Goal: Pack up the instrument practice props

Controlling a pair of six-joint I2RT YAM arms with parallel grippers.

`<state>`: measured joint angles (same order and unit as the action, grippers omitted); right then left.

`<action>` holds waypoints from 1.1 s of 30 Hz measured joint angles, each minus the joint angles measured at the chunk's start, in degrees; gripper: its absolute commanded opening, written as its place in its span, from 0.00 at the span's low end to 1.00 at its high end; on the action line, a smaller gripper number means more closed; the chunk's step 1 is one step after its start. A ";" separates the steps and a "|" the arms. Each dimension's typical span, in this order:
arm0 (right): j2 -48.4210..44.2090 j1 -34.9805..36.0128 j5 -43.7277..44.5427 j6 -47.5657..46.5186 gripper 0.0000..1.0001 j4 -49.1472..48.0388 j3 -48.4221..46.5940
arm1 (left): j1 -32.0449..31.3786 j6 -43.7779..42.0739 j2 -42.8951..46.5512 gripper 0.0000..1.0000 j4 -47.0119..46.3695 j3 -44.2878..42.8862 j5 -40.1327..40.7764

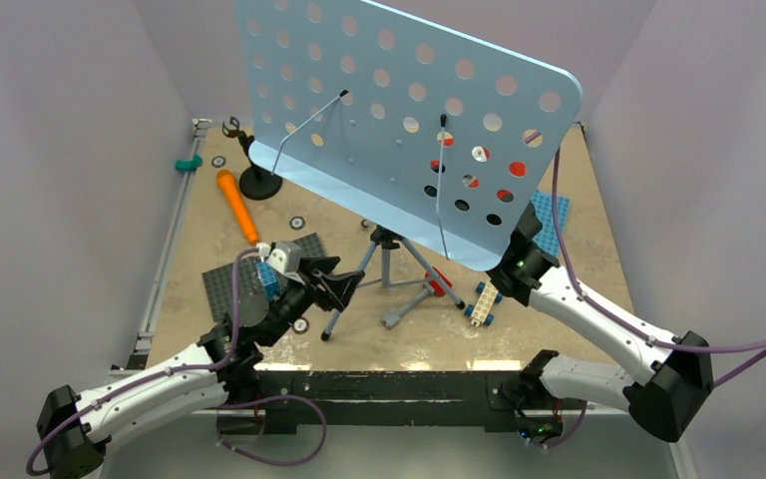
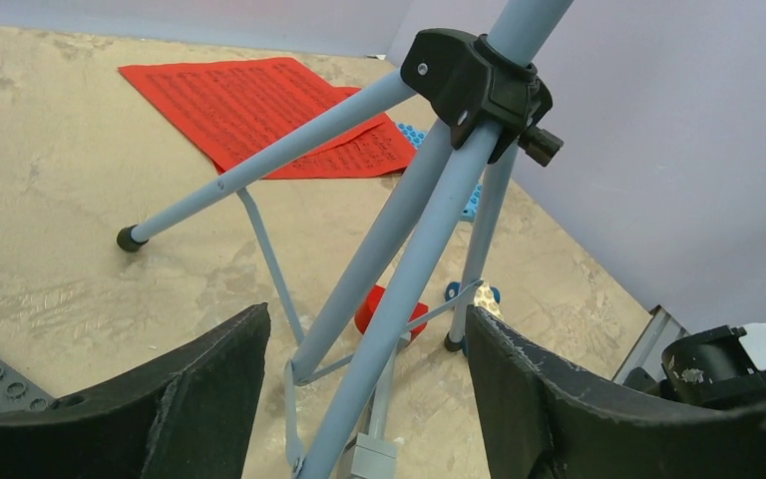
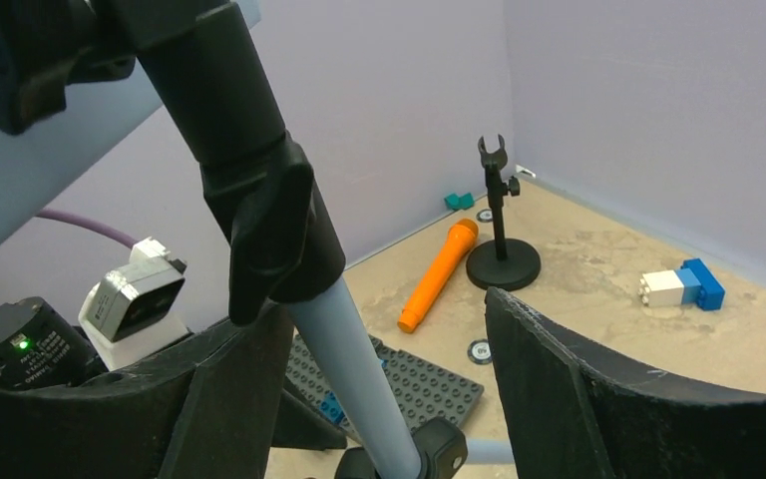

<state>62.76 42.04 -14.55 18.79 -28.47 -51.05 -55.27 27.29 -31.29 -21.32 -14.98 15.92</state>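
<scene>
Pale-blue perforated music stand (image 1: 399, 120) stands unfolded inside the widely spread left gripper (image 2: 364, 329) and right gripper (image 3: 384, 314); beyond them, orange toy microphone (image 3: 439, 274) and red sheet-music pages (image 2: 249, 105) lie unpacked.

Left fingers (image 2: 199, 399) and right fingers (image 3: 598, 399) spread, probably equally wide

Three views: one camera high behind the arms, one riding on each wrist.

The top camera looks down and forward over the whole desk (image 1: 194, 230), though the pale-blue music stand (image 1: 389, 110) blocks much of its sight. The left wrist camera sits low, right up against the tripod legs (image 2: 399, 249), facing the red pages (image 2: 249, 105) beyond. The right wrist camera hangs higher, tight on the pole (image 3: 354, 369), looking past it toward the orange microphone (image 3: 439, 274) and mic stand (image 3: 502, 261), both also seen from above.
</scene>
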 measured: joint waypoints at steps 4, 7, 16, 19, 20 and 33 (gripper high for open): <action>1.77 0.00 -1.38 -0.02 0.67 0.44 -2.05 | 0.00 0.22 1.38 0.74 1.07 0.37 0.07; 2.60 0.00 -2.29 -0.04 0.60 0.81 -2.84 | 0.00 0.22 1.88 0.73 1.40 0.44 0.07; 5.11 0.15 -7.89 -2.23 0.00 2.19 -5.42 | 0.00 0.66 2.43 0.72 2.73 0.87 0.02; 5.20 -0.13 -8.41 -8.02 0.00 1.22 -5.77 | 0.00 0.63 3.32 0.72 3.39 0.87 0.26; 5.20 -0.33 -7.65 -7.34 0.00 1.55 -6.03 | 0.00 0.63 3.69 0.73 3.52 0.87 0.44; 5.16 -0.31 -10.14 -9.01 0.00 2.80 -6.32 | 0.00 -2.21 6.03 0.94 3.58 0.87 5.25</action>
<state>67.92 41.74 -24.69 9.78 -25.67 -57.36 -55.27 25.08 -25.26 -17.74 -14.11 21.17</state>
